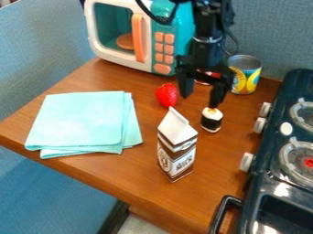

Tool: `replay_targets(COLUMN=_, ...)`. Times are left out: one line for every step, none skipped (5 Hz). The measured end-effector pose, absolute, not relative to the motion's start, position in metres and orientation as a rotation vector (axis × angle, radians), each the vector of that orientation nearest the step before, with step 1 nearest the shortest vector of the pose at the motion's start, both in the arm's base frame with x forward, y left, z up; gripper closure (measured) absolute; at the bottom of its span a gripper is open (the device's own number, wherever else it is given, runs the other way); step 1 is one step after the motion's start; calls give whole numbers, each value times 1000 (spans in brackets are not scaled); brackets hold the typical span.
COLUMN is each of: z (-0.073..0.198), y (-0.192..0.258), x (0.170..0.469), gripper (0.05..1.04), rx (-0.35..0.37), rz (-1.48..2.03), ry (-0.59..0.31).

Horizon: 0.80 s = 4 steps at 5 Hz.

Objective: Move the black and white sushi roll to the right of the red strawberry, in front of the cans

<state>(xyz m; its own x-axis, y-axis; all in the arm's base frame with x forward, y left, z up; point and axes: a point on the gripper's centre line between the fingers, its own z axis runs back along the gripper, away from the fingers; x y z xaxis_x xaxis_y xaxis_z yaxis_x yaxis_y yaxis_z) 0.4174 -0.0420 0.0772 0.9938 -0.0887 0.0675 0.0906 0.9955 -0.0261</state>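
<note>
The gripper (200, 100) was wide open, holding nothing; the sushi roll (211, 121) sat just under one finger, the strawberry (165, 95) beside the other; it seemed lining-up time, and a grab needed shifting over, then down

Print shows mainly on the milk-type carton (177, 157), std. upright on the counter: a lt. band w/ dk. lettering, incl. one bold word, runs at a slant across its R-hand face (as seen), approx. mid-height. Its L-hand face has a roundish emblem w/ marks, lt. on dk., too small to tell in detail. The can (245, 75) at the rear has a yellow & blue wraparound label; any wording there is too small to make out. Same w/ the orange btns. (164, 47) on the toy microwave (120, 5): any nos. or symbols can't be made out.
</note>
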Motion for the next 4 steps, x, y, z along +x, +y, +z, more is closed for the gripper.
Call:
replay_targets(z=69, y=-50, x=419, gripper=79, rx=-30, rz=-99, ry=-44)
replay_targets(z=68, y=-52, x=422, gripper=79, rx=-31, rz=-97, ry=-52)
replay_targets(z=54, y=-59, x=423, gripper=79, rx=-28, rz=-93, ry=-6)
replay_targets(z=49, y=-62, x=426, gripper=79, rx=-24, rz=-80, ry=-1)
